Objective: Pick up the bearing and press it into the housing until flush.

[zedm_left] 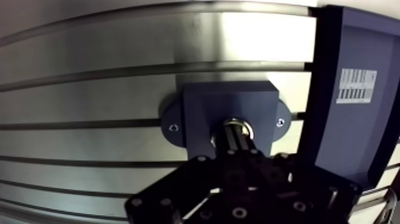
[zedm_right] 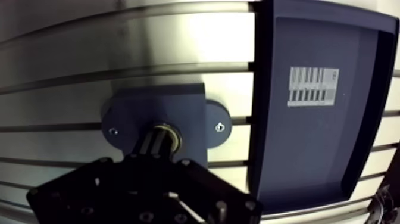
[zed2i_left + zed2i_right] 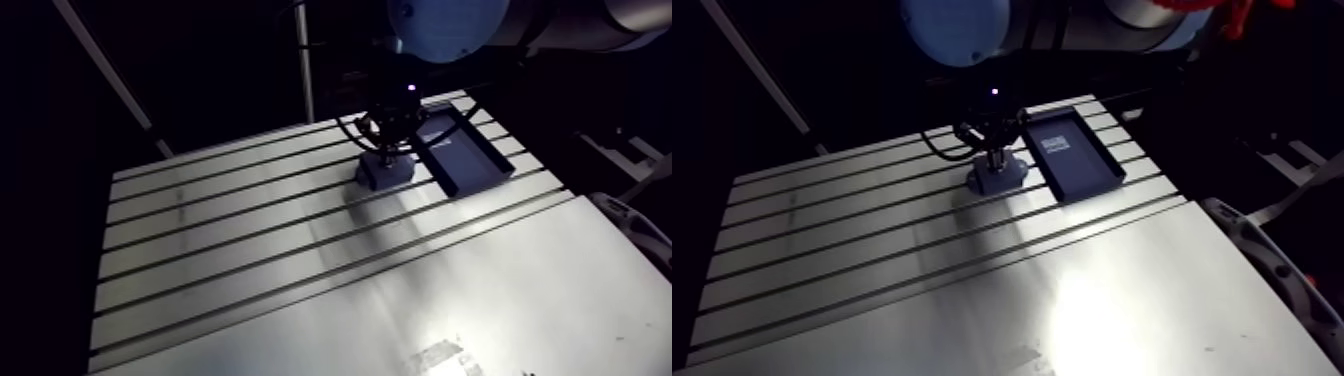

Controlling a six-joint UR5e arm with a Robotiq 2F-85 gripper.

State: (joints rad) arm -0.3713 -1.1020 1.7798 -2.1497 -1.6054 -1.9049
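**Bearing seated in housing bore; flush fit unconfirmed**

The gripper [image 1: 236, 136] stands directly over the housing [image 1: 229, 101], which rests on the slotted table [image 1: 119, 89] just beside a dark tray [image 1: 357, 137] bearing a barcode label [image 1: 356, 86]. In the wrist view the two fingers [image 1: 231, 140] are drawn together with no object held between them, and their tips bear down on the centre of the bearing [image 1: 245, 126]. Only the bearing's bright metal rim shows around the fingertips, and it sits within the bore in the housing's raised block.

Judged status: pickup and placement are done, as the bearing is at the housing and not in the tray or loose on the table. The work in hand appears to be the pressing step.

Outstanding: the fingers hide most of the bearing's top face, so it cannot be told whether it sits level with the housing surface. Flush seating needs checking once the gripper is clear.
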